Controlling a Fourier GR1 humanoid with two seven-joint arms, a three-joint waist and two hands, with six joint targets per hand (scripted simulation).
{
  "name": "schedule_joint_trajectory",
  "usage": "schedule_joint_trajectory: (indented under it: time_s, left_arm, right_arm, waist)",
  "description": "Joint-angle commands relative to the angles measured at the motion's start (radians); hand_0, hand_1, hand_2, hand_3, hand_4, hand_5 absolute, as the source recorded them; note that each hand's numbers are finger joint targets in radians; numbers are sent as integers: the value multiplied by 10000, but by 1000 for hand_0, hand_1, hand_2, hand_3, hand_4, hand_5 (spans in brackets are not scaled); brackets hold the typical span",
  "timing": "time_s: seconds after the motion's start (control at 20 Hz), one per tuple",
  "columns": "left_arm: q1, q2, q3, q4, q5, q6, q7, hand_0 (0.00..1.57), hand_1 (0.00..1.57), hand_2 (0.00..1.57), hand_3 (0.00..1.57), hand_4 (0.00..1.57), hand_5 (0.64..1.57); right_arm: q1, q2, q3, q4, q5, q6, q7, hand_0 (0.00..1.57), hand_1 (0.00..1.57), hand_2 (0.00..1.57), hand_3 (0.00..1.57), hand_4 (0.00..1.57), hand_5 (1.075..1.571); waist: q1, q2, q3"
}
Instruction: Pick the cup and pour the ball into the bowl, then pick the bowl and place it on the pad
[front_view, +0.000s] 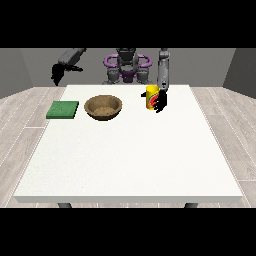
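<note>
A yellow cup (151, 96) with a red label stands upright on the white table (130, 160), right of centre at the back. The hand at the view's right (161, 101) is against the cup's right side, its fingers curled round it. No ball shows; the cup's inside is hidden. A brown bowl (103, 107) sits left of the cup, and nothing shows inside it. A flat green pad (63, 109) lies left of the bowl. The hand at the view's left (57, 74) hangs in the air beyond the table's back left corner, fingers relaxed and holding nothing.
The robot's torso (127, 67) stands behind the table's far edge. Bare white tabletop stretches from the objects to the near edge. Wooden floor surrounds the table on both sides.
</note>
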Motion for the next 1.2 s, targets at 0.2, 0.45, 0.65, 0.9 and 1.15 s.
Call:
schedule_joint_trajectory:
  time_s: [0.2,0.45,0.65,0.9,1.15]
  left_arm:
    - [441,-338,-130,387,-888,2212,-285,1324,1324,1571,1571,1482,1252]
    - [473,348,-1311,-385,-2129,2289,2419,1341,1341,1571,1571,1532,1304]
    - [-714,2660,-1462,-475,-3262,2327,4087,1436,1436,1571,1571,1571,1321]
    - [-2242,3246,-2162,-547,-4418,1949,6603,1459,1459,1571,1571,1571,1294]
    - [-2680,2730,-2156,-652,-4962,2492,6987,1459,1459,1571,1571,1571,1294]
  right_arm:
    - [-36,-480,-228,-298,-406,436,424,0,0,0,0,0,1570]
    - [394,-807,-576,1049,-446,489,1126,0,0,0,0,0,1570]
    - [414,-469,-384,1296,-160,251,832,0,0,0,0,0,1569]
    - [348,-635,-639,2198,-20,355,191,0,0,0,0,0,1568]
    - [-194,-679,-633,2031,-353,648,278,0,0,0,0,0,1568]
  waist:
    - [-625,106,-189]
    - [196,-2200,-163]
    - [509,-2424,-131]
    - [715,-2398,-154]
    - [319,-1802,-179]
